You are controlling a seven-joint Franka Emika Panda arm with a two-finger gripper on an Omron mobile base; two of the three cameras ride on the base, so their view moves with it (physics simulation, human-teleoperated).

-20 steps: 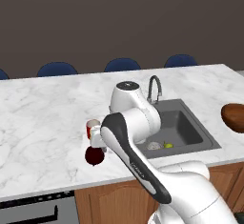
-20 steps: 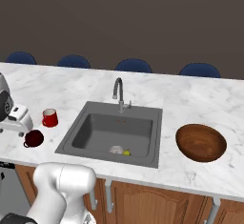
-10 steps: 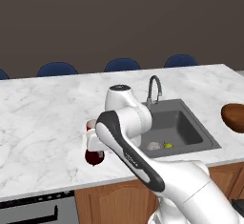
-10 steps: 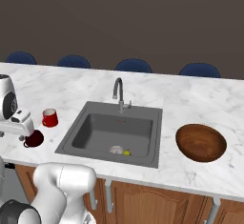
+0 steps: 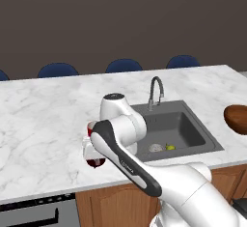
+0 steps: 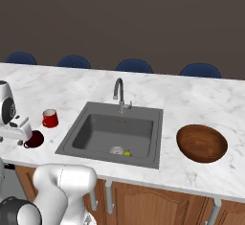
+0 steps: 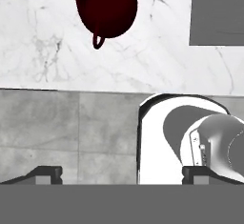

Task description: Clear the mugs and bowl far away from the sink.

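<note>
The dark maroon mug [image 6: 34,139] stands near the counter's front edge, left of the sink [image 6: 115,133]; from the other side it [image 5: 96,163] sits just below my hand. The red mug [image 6: 50,118] stands a little behind it, half hidden by the arm in the left base view [image 5: 89,128]. My gripper [image 6: 19,135] hovers just in front of the maroon mug, open and holding nothing. In the hand view the maroon mug [image 7: 106,7] lies at the top, well beyond the spread fingertips [image 7: 45,173]. The brown bowl [image 6: 201,142] rests right of the sink.
A chrome faucet [image 6: 119,92] rises at the sink's back rim. Small white and yellow bits [image 6: 119,151] lie on the basin floor. The counter's front edge [image 7: 71,90] runs right under the hand, with grey floor below. Blue chair backs [image 5: 58,69] line the far side.
The arm's upper part has swung slightly left. The hand stays over the front edge in front of the maroon mug, still open. Mugs and bowl have not moved.
</note>
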